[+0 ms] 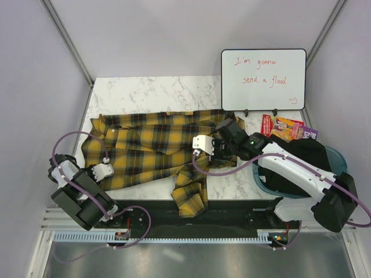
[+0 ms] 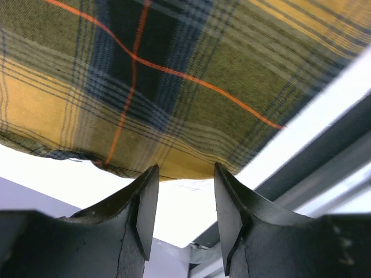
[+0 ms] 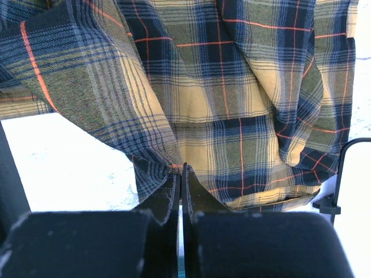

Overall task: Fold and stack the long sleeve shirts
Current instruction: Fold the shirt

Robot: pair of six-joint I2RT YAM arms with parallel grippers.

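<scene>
A yellow-and-black plaid long sleeve shirt (image 1: 151,147) lies spread across the white marble table, one sleeve hanging over the front edge. My right gripper (image 1: 203,147) is shut on a fold of the shirt (image 3: 243,87) near its right side; in the right wrist view the cloth bunches at my fingertips (image 3: 180,171). My left gripper (image 1: 110,168) is open and empty at the shirt's lower left edge; in the left wrist view the hem of the shirt (image 2: 174,87) lies just beyond my gripper (image 2: 185,174).
A whiteboard (image 1: 264,79) with red writing stands at the back right. Colourful packets (image 1: 287,127) lie beside it. A blue basket holding dark cloth (image 1: 307,156) sits at the right. A black rail (image 1: 191,211) runs along the table's front edge.
</scene>
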